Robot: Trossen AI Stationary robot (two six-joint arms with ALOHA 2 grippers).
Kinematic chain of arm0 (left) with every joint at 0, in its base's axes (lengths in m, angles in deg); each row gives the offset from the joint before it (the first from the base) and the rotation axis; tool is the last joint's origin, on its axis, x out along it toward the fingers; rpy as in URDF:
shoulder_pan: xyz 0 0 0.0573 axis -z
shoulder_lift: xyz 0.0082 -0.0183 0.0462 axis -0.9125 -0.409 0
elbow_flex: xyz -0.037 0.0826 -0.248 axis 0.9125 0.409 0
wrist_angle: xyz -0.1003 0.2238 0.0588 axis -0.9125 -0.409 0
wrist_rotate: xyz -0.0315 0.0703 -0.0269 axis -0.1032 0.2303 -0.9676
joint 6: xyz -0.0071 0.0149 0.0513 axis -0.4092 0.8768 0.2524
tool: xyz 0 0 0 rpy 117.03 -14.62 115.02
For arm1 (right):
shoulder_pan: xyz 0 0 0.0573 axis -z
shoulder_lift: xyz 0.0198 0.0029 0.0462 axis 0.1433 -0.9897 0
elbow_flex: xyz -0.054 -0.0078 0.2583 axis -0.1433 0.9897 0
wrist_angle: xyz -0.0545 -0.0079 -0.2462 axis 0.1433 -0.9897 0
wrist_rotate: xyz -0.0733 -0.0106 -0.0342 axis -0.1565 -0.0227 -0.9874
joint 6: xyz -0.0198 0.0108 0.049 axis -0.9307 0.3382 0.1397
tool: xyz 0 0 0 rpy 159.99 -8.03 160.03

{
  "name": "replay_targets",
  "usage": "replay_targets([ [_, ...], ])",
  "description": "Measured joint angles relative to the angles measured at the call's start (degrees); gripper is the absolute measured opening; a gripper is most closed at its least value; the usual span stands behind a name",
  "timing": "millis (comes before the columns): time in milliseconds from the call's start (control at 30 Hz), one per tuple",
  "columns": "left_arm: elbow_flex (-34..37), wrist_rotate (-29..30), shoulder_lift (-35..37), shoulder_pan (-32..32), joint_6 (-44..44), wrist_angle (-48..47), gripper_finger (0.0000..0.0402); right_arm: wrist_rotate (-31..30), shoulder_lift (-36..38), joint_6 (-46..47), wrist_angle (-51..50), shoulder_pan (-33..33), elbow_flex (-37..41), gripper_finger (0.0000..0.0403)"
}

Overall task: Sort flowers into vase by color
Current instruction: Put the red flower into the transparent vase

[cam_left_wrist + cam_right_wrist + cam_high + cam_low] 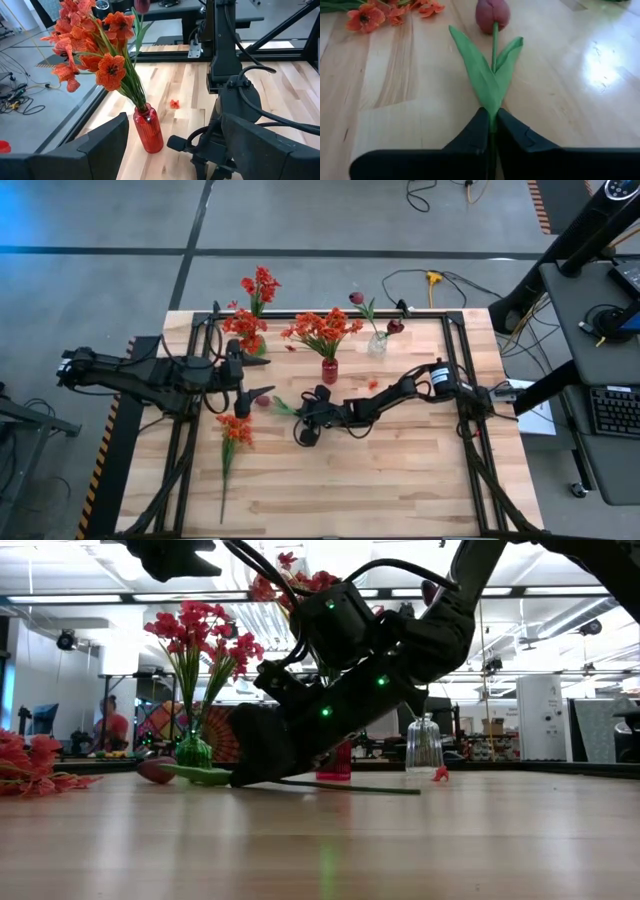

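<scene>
Right tool (490,131) pinched on maroon tulip (492,15) stem at desk (400,480) level, left tool (243,395) spread, empty, near red vase (148,129)

Maroon tulip (492,15) bloom cut by frame edge; stem hidden between jaws.

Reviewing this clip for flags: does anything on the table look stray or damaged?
A small red petal-like scrap lies loose on the table, right of the red vase; another bit lies left of it. Nothing else stands out.
</scene>
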Motion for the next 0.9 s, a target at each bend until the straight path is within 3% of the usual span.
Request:
replay_targets([
  [200, 0.0, 0.0, 0.17, 0.0, -0.09, -0.43, 0.03, 0.09, 1.64, 0.57, -1.91, 0.0, -0.12, 0.0018],
  [533, 0.0, -0.02, 0.81, 0.0, -1.0, -1.64, 0.03, 0.05, 14.5, 0.57, -14.59, -2.52, 3.67, 0.0018],
  [633, 0.0, -0.04, 2.13, 0.0, -1.84, -2.4, 0.03, -0.55, 19.5, 0.56, -10.35, -3.55, 9.7, 0.0018],
  [900, 0.0, -0.07, 4.89, 0.07, -3.23, -3.55, 0.03, -1.5, 30.4, -7.22, 19.27, -6.95, 26.83, 0.0018],
])
